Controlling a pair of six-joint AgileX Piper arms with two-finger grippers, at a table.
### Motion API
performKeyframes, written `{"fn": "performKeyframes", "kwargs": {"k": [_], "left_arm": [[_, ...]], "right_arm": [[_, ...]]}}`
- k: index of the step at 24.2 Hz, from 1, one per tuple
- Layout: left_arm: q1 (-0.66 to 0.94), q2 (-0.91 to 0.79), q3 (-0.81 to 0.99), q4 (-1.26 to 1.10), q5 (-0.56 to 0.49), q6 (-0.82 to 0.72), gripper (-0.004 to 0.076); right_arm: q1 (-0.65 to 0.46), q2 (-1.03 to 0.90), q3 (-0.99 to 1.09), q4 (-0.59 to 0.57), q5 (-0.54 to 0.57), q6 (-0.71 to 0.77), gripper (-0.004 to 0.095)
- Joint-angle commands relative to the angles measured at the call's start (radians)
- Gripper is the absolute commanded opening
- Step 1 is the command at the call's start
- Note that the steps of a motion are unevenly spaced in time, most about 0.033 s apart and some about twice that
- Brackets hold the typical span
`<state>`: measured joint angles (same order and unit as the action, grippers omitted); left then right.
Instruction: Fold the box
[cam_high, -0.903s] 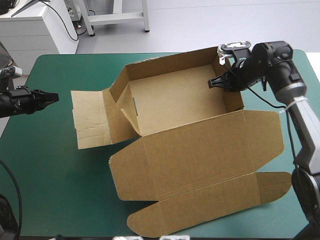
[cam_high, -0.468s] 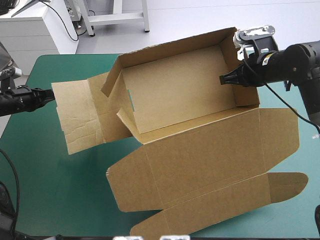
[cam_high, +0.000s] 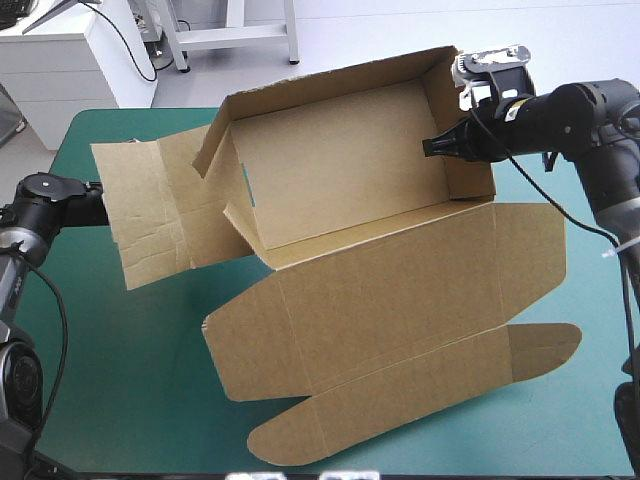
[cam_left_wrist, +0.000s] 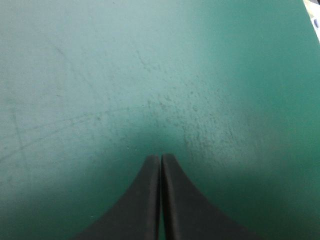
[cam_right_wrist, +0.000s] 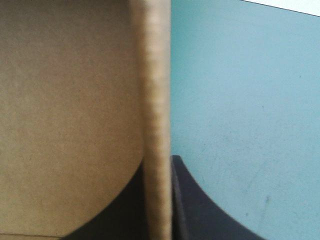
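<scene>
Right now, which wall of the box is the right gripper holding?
The short end wall on the right arm's side: the right gripper is shut on its edge, one finger inside, one outside. No gripper holds the other walls.

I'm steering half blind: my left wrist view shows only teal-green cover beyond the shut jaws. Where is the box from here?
Observer: The box is off to your arm's right. It is an open tray, with its lid flat on the robot's side of it.
Operator: Is anything holding it?
Observer: Yes. The right jaws are shut on its right end wall, one finger inside the tray and one outside.
Operator: Which part is nearest my arm?
Observer: The left end flap, unfolded and spread open just beside your arm.
</scene>
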<state>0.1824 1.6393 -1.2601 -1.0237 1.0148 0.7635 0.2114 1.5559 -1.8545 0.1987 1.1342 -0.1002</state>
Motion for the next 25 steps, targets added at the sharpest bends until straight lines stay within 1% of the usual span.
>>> {"fn": "performKeyframes", "kwargs": {"k": [1,5,9,16,20,22,25], "left_arm": [[-0.014,-0.061,-0.023,-0.078,0.010,-0.034,-0.0008],[-0.014,-0.108,-0.023,-0.069,0.022,-0.049,-0.0008],[-0.043,-0.139,-0.023,-0.140,0.060,-0.049,-0.0008],[-0.120,-0.152,-0.023,-0.261,0.078,-0.041,-0.0008],[-0.120,-0.152,-0.023,-0.356,0.137,-0.029,-0.0008],[-0.120,-0.152,-0.023,-0.432,0.192,0.018,-0.0008],[-0.120,-0.152,-0.023,-0.432,0.196,0.018,-0.0008]], "right_arm": [[-0.008,-0.006,-0.028,0.016,-0.095,0.007,-0.0019],[-0.008,0.027,-0.028,0.006,-0.107,0.025,-0.0020],[-0.008,0.049,-0.028,0.006,-0.127,0.042,-0.0019],[-0.008,0.069,-0.028,-0.009,-0.133,0.060,-0.0019],[-0.008,0.071,-0.028,-0.023,-0.131,0.060,-0.0019],[-0.008,0.071,-0.028,-0.031,-0.124,0.060,-0.0019],[-0.008,0.073,-0.028,-0.040,-0.112,0.060,-0.0019]]}}
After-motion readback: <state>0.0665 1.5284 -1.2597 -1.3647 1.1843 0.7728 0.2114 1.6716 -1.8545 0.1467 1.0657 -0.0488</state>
